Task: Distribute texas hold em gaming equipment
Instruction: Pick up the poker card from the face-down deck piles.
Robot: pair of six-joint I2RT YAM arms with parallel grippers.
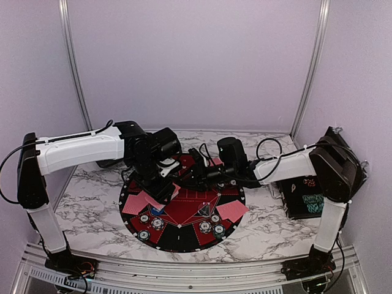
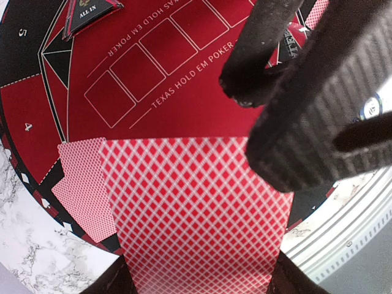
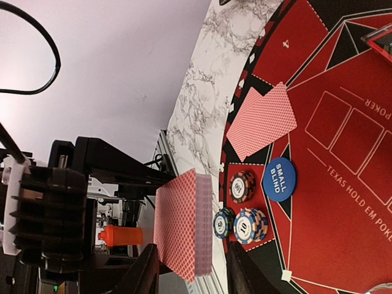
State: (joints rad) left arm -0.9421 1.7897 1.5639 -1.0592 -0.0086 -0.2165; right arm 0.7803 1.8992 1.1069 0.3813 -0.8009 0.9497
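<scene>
Spreading under both arms, the marbled surface [image 1: 92,196] carries the round black-and-red mat [image 1: 180,240]. Above the mat's left side the deck of red-backed playing cards [image 2: 196,208] is held off the felt, clamped at one end by the left gripper [image 2: 199,285]. The right gripper [image 3: 191,275] is brought up to the deck's free end with its jaws standing apart, one to each side of the stack; whether a pad touches a card cannot be told.

The deck is judged light but loose: glossy cards that slide on one another, each one thin and easily bent. A single top card would best be taken at the free short edge or a corner, well away from the clamp, and slid off rather than squeezed.

On the mat's left, two dealt cards [image 3: 263,119] lie overlapped, with the poker chips [image 3: 251,225] just beside the blue marker [image 3: 279,179].
</scene>
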